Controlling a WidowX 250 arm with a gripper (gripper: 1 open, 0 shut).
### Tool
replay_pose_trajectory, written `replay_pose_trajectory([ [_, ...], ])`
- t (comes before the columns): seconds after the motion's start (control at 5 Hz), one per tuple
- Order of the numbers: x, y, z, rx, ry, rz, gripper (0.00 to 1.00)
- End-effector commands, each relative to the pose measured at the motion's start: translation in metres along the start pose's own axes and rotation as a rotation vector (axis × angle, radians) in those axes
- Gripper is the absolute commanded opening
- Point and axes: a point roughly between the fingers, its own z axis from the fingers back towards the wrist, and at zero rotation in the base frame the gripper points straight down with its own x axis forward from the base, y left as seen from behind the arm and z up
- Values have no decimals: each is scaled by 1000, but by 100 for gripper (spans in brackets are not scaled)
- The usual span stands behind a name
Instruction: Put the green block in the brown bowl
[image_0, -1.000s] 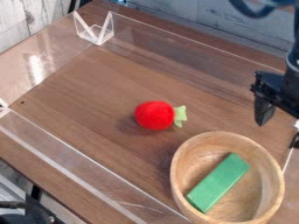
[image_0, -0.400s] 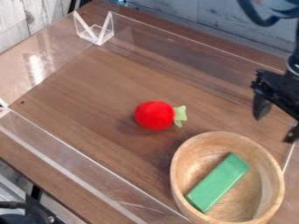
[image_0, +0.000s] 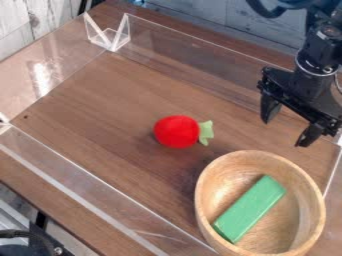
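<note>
The green block (image_0: 251, 208) lies flat inside the brown bowl (image_0: 211, 180), slanting from lower left to upper right. The bowl stands at the front right of the wooden table. My gripper (image_0: 291, 122) hangs above and behind the bowl at the right, its two black fingers spread open with nothing between them. It touches neither the bowl nor the block.
A red round plush with a green stem (image_0: 178, 132) sits mid-table, left of the bowl. Clear acrylic walls (image_0: 80, 190) fence the table, and a clear plastic stand (image_0: 107, 32) sits at the back left corner.
My gripper has moved left and away from the right edge, coming further into view, still open. The block, bowl and plush have not moved.
</note>
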Motion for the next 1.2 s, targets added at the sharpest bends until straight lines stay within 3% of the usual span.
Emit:
replay_pose_trajectory([
  [0.0,12,0,22,-1,-79,-4,100],
  [0.4,-1,-16,19,-22,-101,-138,100],
  [0.8,-8,-34,34,7,-115,-85,100],
  [1.0,-4,-44,42,13,-131,-106,100],
])
